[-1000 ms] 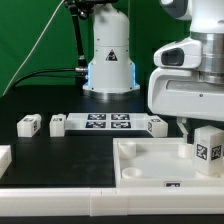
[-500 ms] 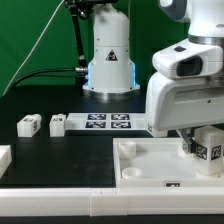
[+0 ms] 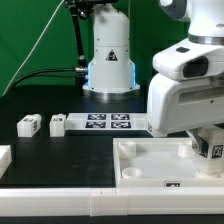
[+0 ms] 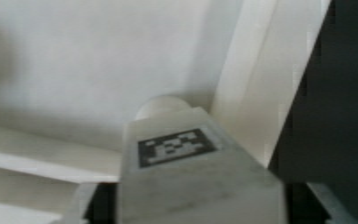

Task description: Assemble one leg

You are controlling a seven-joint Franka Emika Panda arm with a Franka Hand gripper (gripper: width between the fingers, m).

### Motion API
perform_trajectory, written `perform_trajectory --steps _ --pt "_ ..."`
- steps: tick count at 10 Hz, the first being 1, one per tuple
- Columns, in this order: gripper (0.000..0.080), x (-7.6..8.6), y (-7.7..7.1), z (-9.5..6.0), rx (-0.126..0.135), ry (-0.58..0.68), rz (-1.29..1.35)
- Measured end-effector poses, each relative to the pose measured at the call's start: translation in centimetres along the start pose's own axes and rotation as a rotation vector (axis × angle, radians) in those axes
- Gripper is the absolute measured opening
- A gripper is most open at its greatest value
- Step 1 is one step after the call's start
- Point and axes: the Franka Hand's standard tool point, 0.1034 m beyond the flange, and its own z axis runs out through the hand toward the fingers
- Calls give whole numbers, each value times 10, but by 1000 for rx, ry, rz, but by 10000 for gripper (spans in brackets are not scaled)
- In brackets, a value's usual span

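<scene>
Nearest: large white square plastic panel (image 3: 150, 168) with round corner sockets, flat on the black counter (image 3: 80, 148). Gripper (image 3: 205, 146) is clamped on the small white plastic leg (image 3: 212, 152), held upright with its marker face outward over the panel's corner on the exterior view's right. Wrist view: leg (image 4: 176, 150) sits centred above the panel (image 4: 247, 60) rim corner, probably lined up for socket insertion. Can't tell if it's seated. Behind: spare white tagged block (image 3: 30, 125) and second block (image 3: 57, 124), well apart from the panel and out of the way, beside the thin white marker board (image 3: 105, 122). Far: white arm base (image 3: 110, 60).
</scene>
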Motion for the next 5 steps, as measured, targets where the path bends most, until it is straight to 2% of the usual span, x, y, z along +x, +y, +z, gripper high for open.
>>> perform_trajectory --steps 1,2,5 --pt "295 0 3 0 -2 -1 46" --pt "295 0 2 0 -2 -1 42" --pt "295 0 1 -3 -9 6 545"
